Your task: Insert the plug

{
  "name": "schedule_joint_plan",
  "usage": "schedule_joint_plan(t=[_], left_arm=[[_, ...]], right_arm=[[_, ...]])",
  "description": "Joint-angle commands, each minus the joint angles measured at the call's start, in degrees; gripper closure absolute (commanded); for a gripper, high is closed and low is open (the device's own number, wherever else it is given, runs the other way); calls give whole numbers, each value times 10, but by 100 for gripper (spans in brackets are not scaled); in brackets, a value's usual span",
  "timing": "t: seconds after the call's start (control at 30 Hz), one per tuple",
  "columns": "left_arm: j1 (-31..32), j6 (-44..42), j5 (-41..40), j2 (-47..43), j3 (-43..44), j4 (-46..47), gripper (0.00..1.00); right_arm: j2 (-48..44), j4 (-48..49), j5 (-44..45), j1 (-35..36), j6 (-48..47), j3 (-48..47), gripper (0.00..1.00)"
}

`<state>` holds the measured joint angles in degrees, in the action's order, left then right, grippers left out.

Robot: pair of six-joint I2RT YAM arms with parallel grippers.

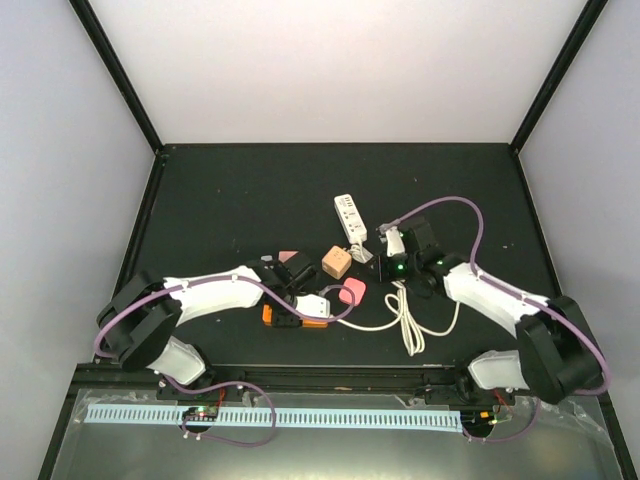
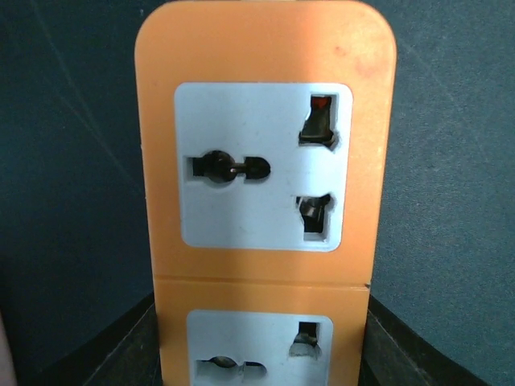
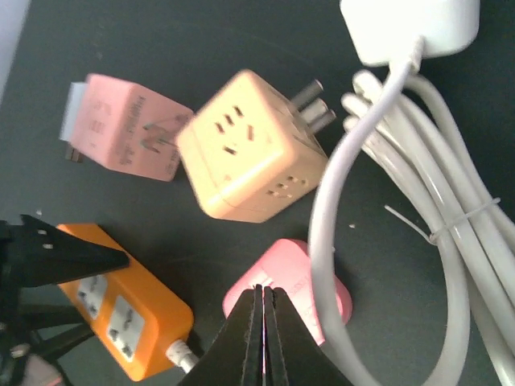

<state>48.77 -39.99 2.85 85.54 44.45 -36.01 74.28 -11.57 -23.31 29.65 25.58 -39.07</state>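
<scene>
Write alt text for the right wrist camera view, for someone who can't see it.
The right gripper, black jaws pressed shut with nothing between them, hangs over a rounded pink block on a dark table. Around it lie a peach cube adapter, a flat pink adapter, an orange power strip and a bundled white cable.

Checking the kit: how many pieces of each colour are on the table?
Orange: 1, orange strip
Pink: 2, pink adapter, pink plug
Peach: 1, cube
White: 2, white strip, corded plug
Total: 6
</scene>
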Motion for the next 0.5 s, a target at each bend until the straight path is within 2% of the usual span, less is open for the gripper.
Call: schedule_joint_plan(t=[0.0, 0.17, 0.33, 0.47], left_arm=[[-10, 13, -29, 20, -8, 20, 98], [-14, 14, -22, 12, -13, 26, 99], [-17, 13, -12, 15, -13, 36, 98], [-20, 15, -12, 36, -5, 49, 98]], right_arm=[[69, 5, -2, 1, -9, -9, 96], [168, -48, 105, -3, -27, -70, 99], [202, -73, 229, -25, -24, -132, 99], [233, -89, 266, -39, -27, -188, 99]])
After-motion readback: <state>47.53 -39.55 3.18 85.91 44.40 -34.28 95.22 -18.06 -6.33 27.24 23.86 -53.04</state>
